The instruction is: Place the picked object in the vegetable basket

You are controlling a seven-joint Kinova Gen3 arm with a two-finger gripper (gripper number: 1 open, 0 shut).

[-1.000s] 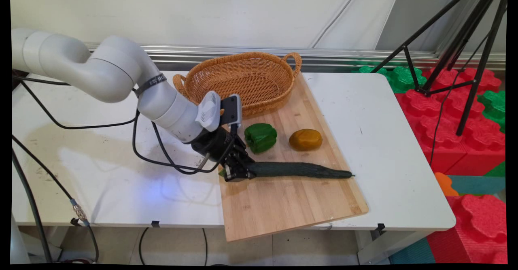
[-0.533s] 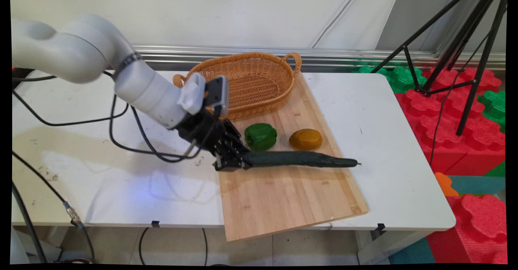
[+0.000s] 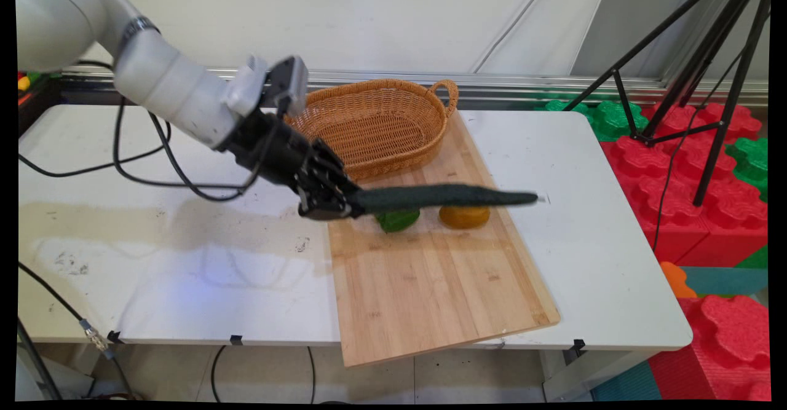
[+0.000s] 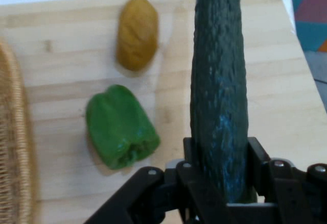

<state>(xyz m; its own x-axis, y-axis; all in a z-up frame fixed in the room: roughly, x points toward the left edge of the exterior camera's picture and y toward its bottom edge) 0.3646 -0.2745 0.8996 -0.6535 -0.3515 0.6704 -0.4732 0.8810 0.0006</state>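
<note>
Main view: gripper (image 3: 335,204) holds cucumber (image 3: 442,196) by one end, lifted clear of cutting board (image 3: 430,287); veg sticks out roughly level toward picture's right.
Hand view: fingers (image 4: 258,157) pinch cucumber (image 4: 219,91) on both sides near its end; rest of it runs away from cam.
Cucumber pos.: in air above board, in main view crossing in front of green pepper (image 3: 393,219) and yellow-brown potato (image 3: 464,216); not touching either as far as can be told.
Nearby: wicker basket (image 3: 375,121) on far end of board, just behind gripper; board lies on white table (image 3: 154,244).
Risk 1: end-grip on a long item, so free length acts as lever; cucumber may sag or rotate in the fingers, prob. worse w/ fast arm motion.
Risk 2: slip would drop it on pepper/potato and knock them.
Risk 3: far tip may clip basket rim if swung that way.
</note>
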